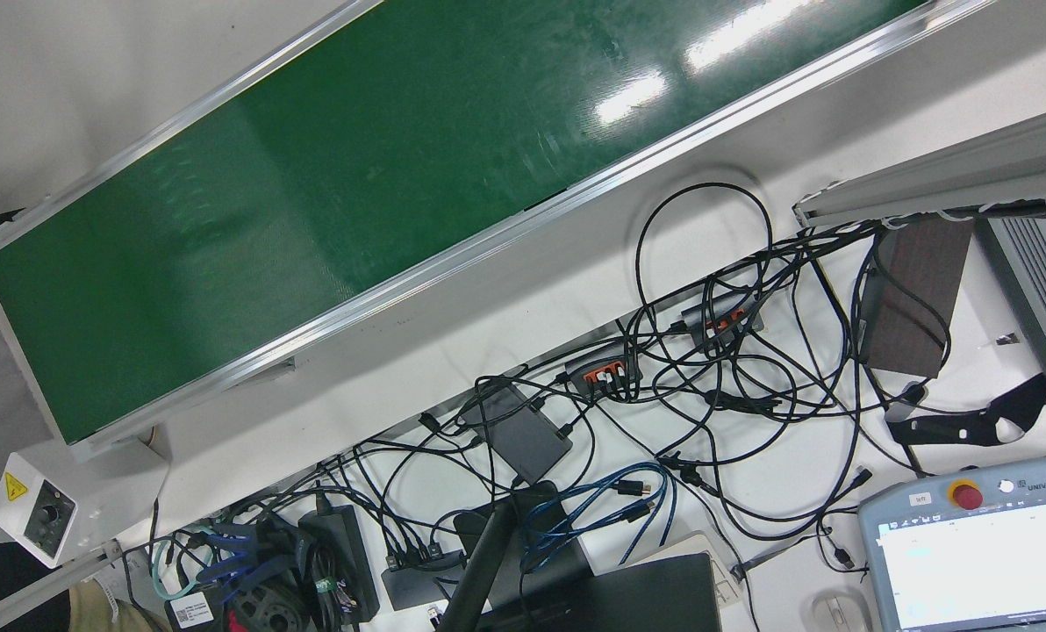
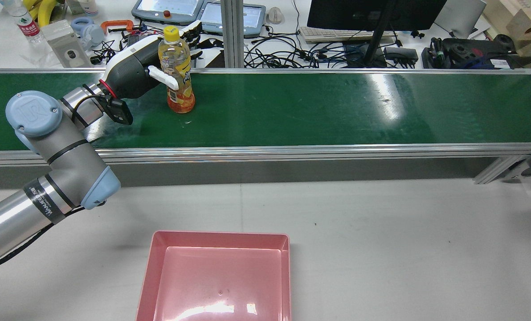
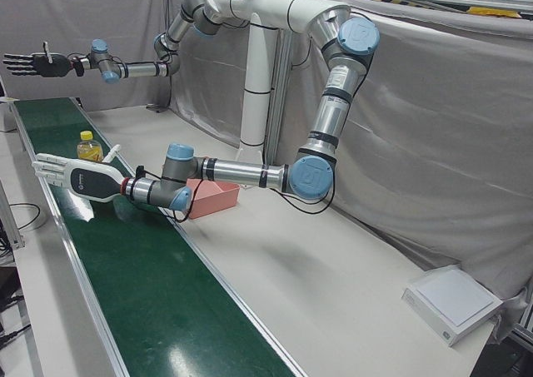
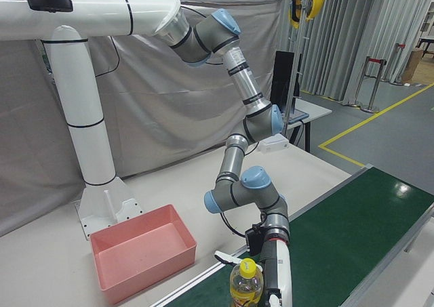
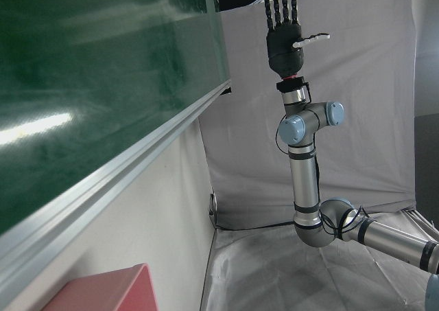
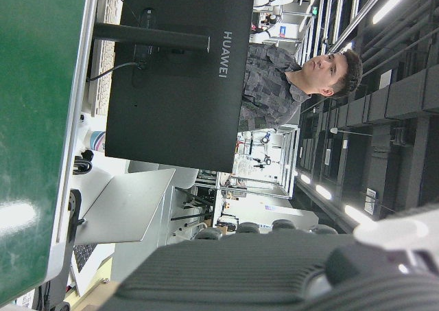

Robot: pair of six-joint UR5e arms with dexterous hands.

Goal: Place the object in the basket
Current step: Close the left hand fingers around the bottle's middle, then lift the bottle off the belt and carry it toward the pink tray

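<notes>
— Nearest the rear camera?
— Shallow pink plastic basket [image 2: 221, 235], with nothing in it, on the pale grey desk [image 2: 381, 232].
— And going left to right behind it?
— First the white-and-black left hand [image 2: 132, 67], stretched over the long green conveyor belt [image 2: 314, 107]. Its fingers [image 3: 48, 168] lie straight and spread, closed on nothing; the thumb crosses in front of the clear plastic bottle of orange drink with a yellow cap [image 2: 176, 71].
— Is it touching the bottle?
— Can't tell. The bottle stands upright on the belt, just beside the palm and well apart from the basket.
— The other arm?
— The black right hand [image 3: 29, 63] hangs high above the belt's far end, fingers splayed, holding nothing.
</notes>
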